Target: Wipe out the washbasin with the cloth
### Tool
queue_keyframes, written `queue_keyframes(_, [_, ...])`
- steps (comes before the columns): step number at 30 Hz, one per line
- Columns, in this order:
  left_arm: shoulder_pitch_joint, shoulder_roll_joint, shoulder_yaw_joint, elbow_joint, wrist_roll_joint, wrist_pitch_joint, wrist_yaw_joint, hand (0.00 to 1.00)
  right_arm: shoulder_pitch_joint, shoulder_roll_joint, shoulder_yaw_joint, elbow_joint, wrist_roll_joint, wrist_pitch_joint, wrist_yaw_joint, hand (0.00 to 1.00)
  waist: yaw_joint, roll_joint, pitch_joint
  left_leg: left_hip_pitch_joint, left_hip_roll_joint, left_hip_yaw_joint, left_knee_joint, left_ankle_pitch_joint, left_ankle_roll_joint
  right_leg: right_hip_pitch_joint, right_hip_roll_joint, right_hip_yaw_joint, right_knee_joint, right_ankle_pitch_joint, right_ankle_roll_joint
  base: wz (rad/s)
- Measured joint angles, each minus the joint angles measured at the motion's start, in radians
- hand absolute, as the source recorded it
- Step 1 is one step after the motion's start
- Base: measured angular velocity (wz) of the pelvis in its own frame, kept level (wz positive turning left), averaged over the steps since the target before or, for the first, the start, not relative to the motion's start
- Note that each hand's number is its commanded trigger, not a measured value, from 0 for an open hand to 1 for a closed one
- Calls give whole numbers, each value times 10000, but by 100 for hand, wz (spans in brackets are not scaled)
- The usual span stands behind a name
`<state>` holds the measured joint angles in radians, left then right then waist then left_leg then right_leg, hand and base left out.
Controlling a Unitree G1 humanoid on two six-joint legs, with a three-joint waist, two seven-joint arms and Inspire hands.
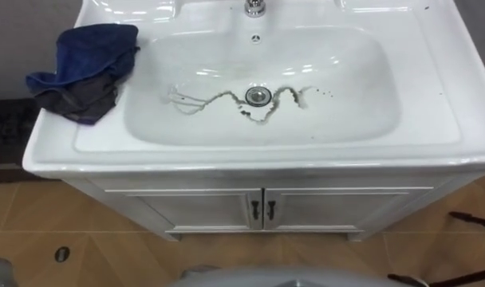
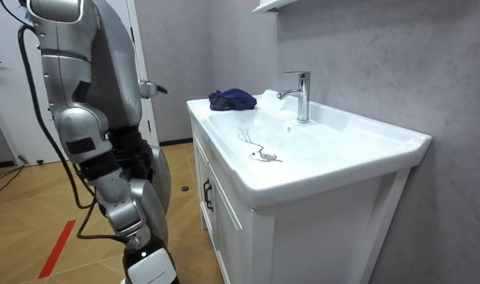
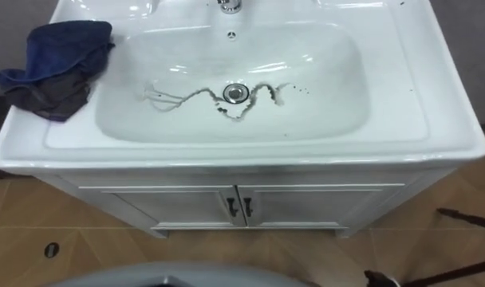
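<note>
The white basin [image 1: 370,119] lies in front of me, with a dark wavy smear of dirt [image 1: 226,97] running across its bottom past the metal drain [image 1: 258,96]. A crumpled blue and grey cloth [image 1: 87,68] rests on the basin's left rim, near the back corner. In the room view I stand upright before the vanity, on the room view's left. My right arm hangs down at my side, with the right hand [image 2: 148,267] low by my thigh, well apart from the basin [image 2: 319,158] and the cloth [image 2: 232,99].
A chrome tap [image 2: 301,93] stands at the back middle of the basin. Below is a white cabinet [image 1: 262,209] with two doors and dark handles. The floor is wood-coloured. A grey wall backs the vanity.
</note>
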<state>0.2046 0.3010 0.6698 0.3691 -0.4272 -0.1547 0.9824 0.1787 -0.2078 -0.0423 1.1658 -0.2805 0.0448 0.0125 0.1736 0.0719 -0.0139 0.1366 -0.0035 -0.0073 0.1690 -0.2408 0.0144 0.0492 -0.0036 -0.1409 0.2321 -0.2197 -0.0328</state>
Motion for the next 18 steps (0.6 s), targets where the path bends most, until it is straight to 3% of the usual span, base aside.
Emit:
queue_keyframes(2, [-181,101,2,-369,441,-124,233,0,88,-18,1,-2,-12,-41,-11,0,-45,49,19,55,-17,-1,0,0,1,10,-18,20,42,-14,15,-3])
queue_keyframes(5, [-573,519,-6,-725,586,-163,474,0,112,-17,2,46,-6,-32,46,0,-74,111,32,65,-34,1,0,0,1,9,-26,32,56,-20,26,-2])
queue_keyframes(10, [-798,984,40,-2179,2198,-289,732,0,396,-19,3,132,-42,-105,131,0,-192,159,50,138,-64,-41,-6,0,2,24,35,171,62,-3,56,-7])
queue_keyframes(18, [-788,1033,-86,-4340,4292,-374,224,0,553,-3,12,242,48,-140,354,0,-621,177,129,207,-54,68,-13,1,3,25,66,349,42,18,63,-7])
